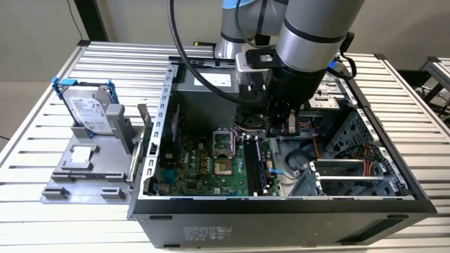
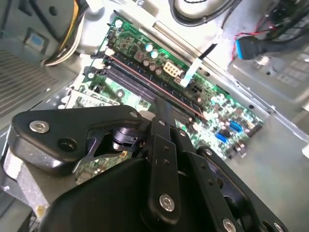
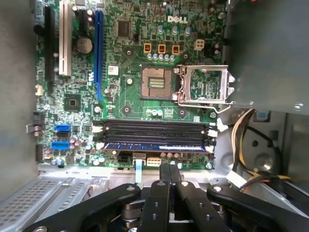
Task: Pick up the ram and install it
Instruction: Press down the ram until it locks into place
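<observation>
Black gripper [image 3: 169,169] fingers [image 3: 164,175] are pressed together, holding nothing; just beyond their tips the long dark ram stick [image 3: 157,146] sits in the outermost black motherboard slot [image 3: 154,130] row.

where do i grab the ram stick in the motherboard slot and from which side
Pinch the thin dark-blue ram stick mid-length across its two flat faces, coming straight down through the black computer case's open side. It stands on edge in the green motherboard, leaving only its top edge free.
</observation>
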`<state>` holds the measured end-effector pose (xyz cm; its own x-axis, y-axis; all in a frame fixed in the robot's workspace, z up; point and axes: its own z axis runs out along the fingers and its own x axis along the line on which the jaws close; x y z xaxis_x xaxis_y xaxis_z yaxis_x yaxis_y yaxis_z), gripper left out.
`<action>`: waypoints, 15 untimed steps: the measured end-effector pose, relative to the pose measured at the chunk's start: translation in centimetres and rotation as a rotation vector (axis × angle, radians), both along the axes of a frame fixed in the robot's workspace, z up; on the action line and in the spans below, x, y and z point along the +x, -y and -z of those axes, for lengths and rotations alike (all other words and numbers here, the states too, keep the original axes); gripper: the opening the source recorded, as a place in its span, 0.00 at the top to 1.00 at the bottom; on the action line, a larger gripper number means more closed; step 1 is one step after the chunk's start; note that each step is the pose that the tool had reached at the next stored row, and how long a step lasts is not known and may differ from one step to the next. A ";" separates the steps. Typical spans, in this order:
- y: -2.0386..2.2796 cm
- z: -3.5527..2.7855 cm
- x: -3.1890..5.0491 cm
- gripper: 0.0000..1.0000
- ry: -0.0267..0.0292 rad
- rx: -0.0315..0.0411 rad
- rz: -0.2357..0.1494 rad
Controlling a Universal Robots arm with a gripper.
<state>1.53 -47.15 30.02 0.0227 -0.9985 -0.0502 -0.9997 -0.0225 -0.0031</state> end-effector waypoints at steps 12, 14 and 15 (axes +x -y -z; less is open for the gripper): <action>0.00 -2.50 0.00 1.00 0.0000 0.0001 0.000; 0.00 -2.52 0.00 1.00 0.0000 0.0000 0.000; 0.00 -2.53 0.00 1.00 0.0000 0.0000 0.000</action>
